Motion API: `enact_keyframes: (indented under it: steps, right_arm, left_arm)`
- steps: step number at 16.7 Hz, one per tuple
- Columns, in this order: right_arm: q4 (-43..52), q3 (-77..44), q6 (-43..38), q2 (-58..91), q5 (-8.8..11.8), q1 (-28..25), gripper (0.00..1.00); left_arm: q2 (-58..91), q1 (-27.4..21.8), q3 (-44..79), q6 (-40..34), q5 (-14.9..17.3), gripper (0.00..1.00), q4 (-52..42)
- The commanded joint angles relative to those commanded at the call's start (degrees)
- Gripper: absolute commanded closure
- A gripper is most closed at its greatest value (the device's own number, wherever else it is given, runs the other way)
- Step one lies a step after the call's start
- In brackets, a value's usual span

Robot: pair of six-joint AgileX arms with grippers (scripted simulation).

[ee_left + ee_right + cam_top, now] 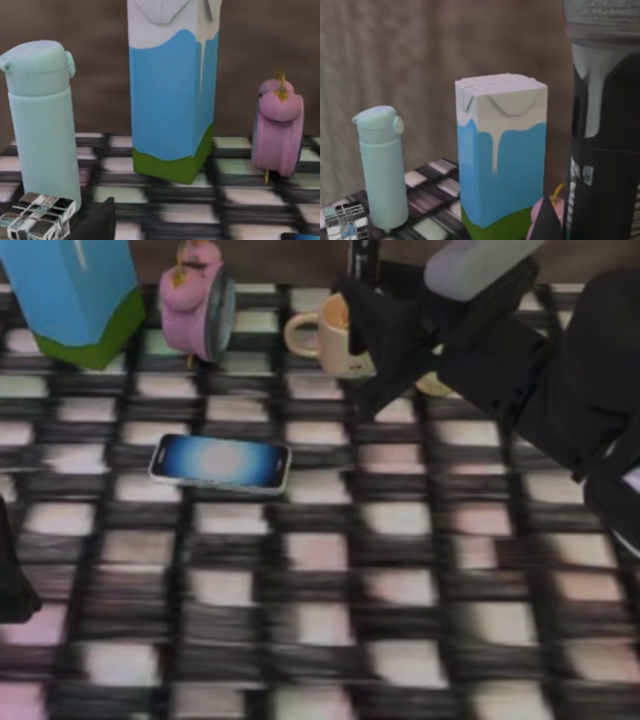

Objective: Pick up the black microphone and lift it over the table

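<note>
Checkered table (330, 550), right hand (375, 335) raised with microphone (602, 150)

The black right arm (575, 380) is seen reaching in from the right edge of the top view, stretched toward the far middle of the scene. Its black two-finger right gripper (420, 325) is held raised, close under the overhead camera, and is clamped on the slim black microphone (602, 150) with the grey mesh head. One dark fingertip (545, 222) is caught in the right wrist view. The dark left arm (12, 575) is parked low at the left edge.
</note>
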State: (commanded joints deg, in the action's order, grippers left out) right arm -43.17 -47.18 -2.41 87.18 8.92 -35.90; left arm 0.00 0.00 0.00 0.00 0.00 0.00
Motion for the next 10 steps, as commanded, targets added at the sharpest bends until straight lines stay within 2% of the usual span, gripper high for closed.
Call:
enact_keyframes:
  steps: [5,7,10]
  right_arm:
    - [0.0,0.0,0.0,0.0,0.0,0.0,1.00]
    - [0.0,0.0,0.0,0.0,0.0,0.0,1.00]
    - [0.0,0.0,0.0,0.0,0.0,0.0,1.00]
  left_arm:
    - [0.7,-0.3,0.6,0.1,0.6,0.00,0.2]
    - [3.8,-1.5,2.8,0.3,2.9,0.00,1.1]
    - [13.0,-4.3,8.9,0.9,8.5,0.00,3.7]
